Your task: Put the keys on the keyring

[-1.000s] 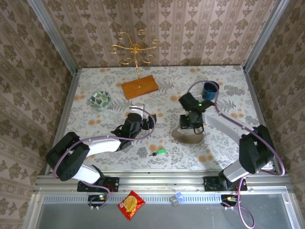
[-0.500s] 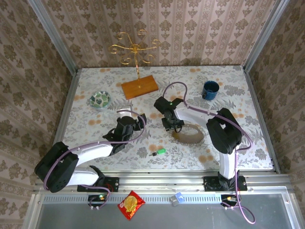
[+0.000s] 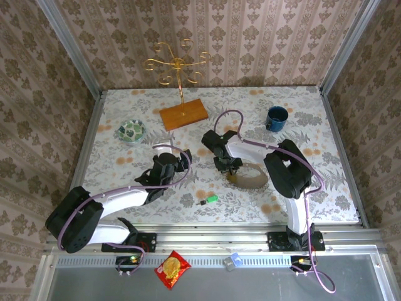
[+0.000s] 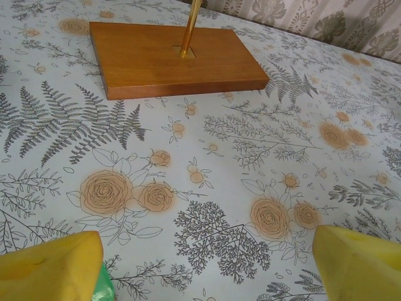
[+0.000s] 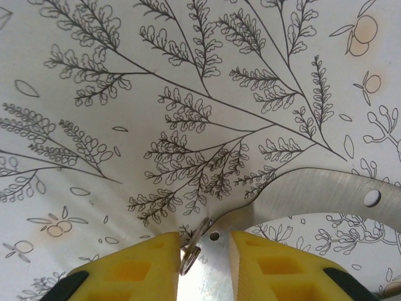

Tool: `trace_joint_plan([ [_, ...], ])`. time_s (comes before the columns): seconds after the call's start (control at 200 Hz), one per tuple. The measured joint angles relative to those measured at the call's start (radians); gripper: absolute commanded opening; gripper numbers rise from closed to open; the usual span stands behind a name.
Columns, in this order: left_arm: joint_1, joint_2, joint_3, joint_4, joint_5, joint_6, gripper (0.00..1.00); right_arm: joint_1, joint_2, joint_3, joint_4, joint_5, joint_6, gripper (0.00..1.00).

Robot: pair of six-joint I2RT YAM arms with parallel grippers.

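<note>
Nearest, on the grey ledge by the arm bases, lie a crinkly red snack packet (image 3: 172, 268) and a small blue thing (image 3: 234, 261). Just past the ledge the table (image 3: 313, 182) starts, covered with a smooth cloth printed with ferns and orange roses. One tiny key (image 3: 210, 199) with a green head lies there by itself near the front edge, with bare cloth all around it.

A bit farther in, the left gripper (image 3: 185, 157) hangs low over the cloth. Its wrist camera shows its yellow pads (image 4: 50, 269) wide apart with nothing between them. A bit of green (image 4: 103, 287) peeks out beside the left pad, too little to tell what it is.

To the right lies the keyring (image 3: 248, 185), a flat oval loop. From above it looks brown-grey. In the right wrist view it is shiny metal (image 5: 326, 194) with a small round hole. The right gripper (image 3: 230, 168) is at the loop's left end. Its blocky yellow pads (image 5: 125, 269) stand close on each side of the band's end and a little wire ring (image 5: 188, 257). I cannot tell if they squeeze it.

Farther back are a small patterned bowl (image 3: 131, 130), a flat wooden block (image 3: 183, 114) and a blue cup (image 3: 276, 117), well apart. From the block rises a thin gold stand (image 3: 177, 63) with curly hooks, close to the papered back wall.
</note>
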Motion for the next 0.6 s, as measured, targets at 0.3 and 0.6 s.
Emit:
trace_joint_plan([
  [0.3, 0.005, 0.000, 0.000, 0.000, -0.003, 0.000, 0.87, 0.000, 0.013, 0.004, -0.002, 0.018, 0.005, 0.09],
  [0.6, 0.006, -0.011, 0.000, -0.013, -0.006, 0.000, 0.87, 0.000, 0.005, 0.010, -0.013, 0.021, 0.003, 0.00],
])
